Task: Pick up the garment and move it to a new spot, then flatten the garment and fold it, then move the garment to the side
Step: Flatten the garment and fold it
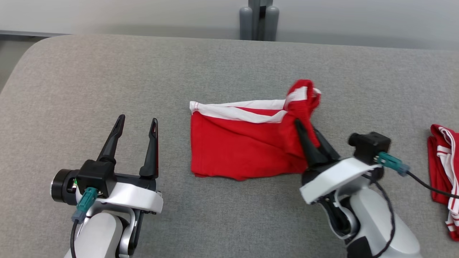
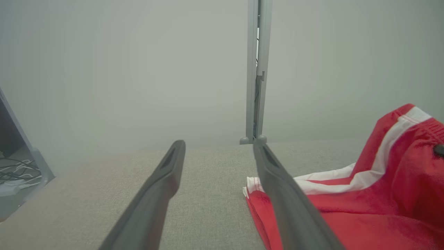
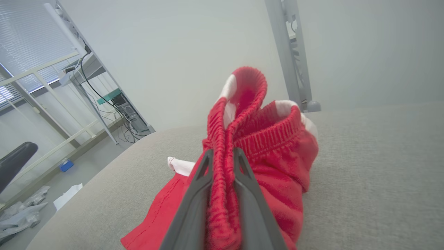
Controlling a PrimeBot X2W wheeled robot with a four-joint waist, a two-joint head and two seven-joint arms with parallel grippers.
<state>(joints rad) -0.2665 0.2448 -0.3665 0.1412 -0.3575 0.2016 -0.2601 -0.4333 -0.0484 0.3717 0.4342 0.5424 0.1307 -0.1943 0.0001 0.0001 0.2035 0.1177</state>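
Observation:
The garment [image 1: 236,147] is a pair of red shorts with white stripes, lying folded on the grey table [image 1: 107,79] at its middle. My right gripper [image 1: 304,127] is shut on the garment's right end, the elastic waistband. That end is lifted and bunched upward. In the right wrist view the red waistband [image 3: 242,114] is pinched between my right gripper's two dark fingers [image 3: 196,194]. My left gripper [image 1: 138,120] hovers open to the left of the garment, nothing between its fingers. In the left wrist view the garment [image 2: 364,201] lies to the right of the open fingers [image 2: 163,184].
A second red-and-white cloth [image 1: 444,172] lies at the table's right edge. A grey post [image 1: 259,19] stands behind the far edge. Shelving and cables [image 3: 104,100] stand off to the side of the table.

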